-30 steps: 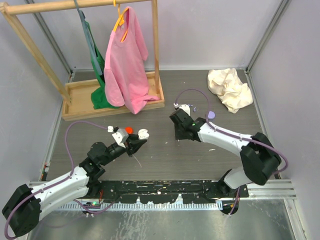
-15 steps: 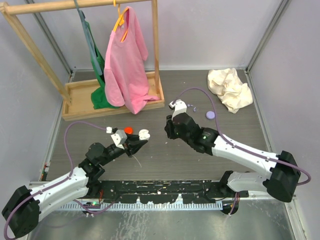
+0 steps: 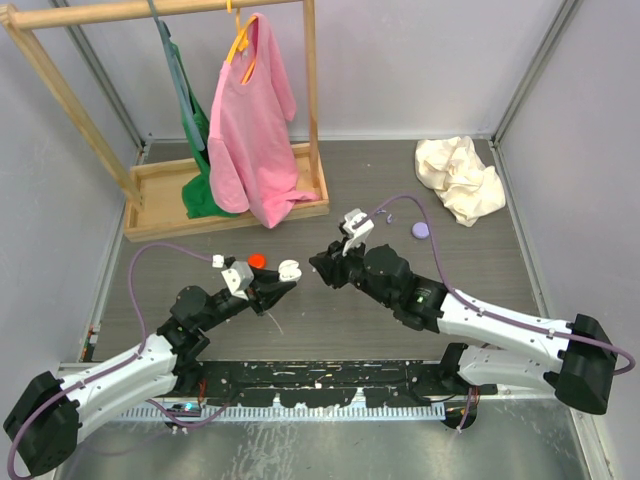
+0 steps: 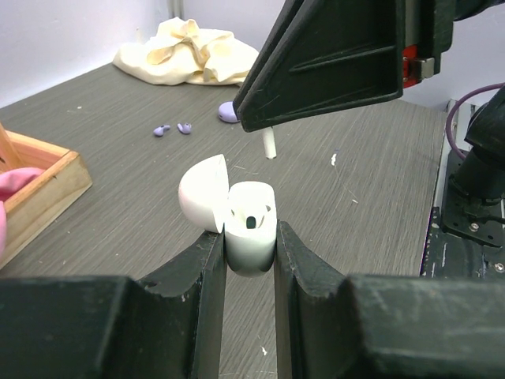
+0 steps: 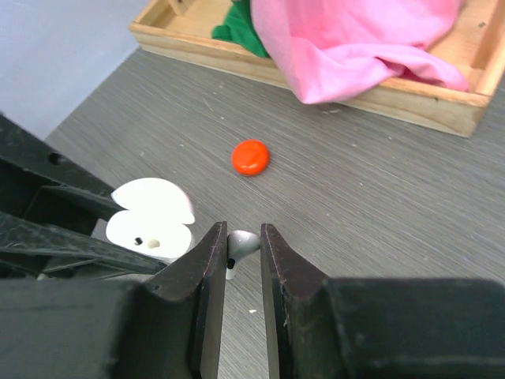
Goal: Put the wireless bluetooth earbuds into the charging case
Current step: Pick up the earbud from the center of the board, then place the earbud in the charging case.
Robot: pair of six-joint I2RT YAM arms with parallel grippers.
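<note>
From above, the left tool sits near the middle of the desk, clamped on the open white charging case. The right tool reaches in from the right and stops just beside the case, jaws together on something too small to make out here. A red disc lies just behind the case. A lilac disc lies well off toward the right edge, near a crumpled cream cloth in the far right corner. A wooden rack with a pink shirt stands at the far left.

In the left wrist view, both fingers pinch the case body by its flanks. Its lid is swung open to the left and one dark socket faces up. The right tool hangs above and beyond it, and the stem of a white earbud pokes out below. Two lilac earbuds lie loose on the desk farther off, near the lilac disc.

The right wrist view shows that tool's jaws closed on the bud's upper part, with a rounded bit showing between the fingertips. The bud is just right of the open case and not yet over a socket.

The bud looks light, hard and glossy, so it is likely to twist or slip under a loose pinch. Holding it high, with the stem free, suits a stem-first entry. The smooth case may pivot if pressed off-centre, so the flank grip seems the right hold.
</note>
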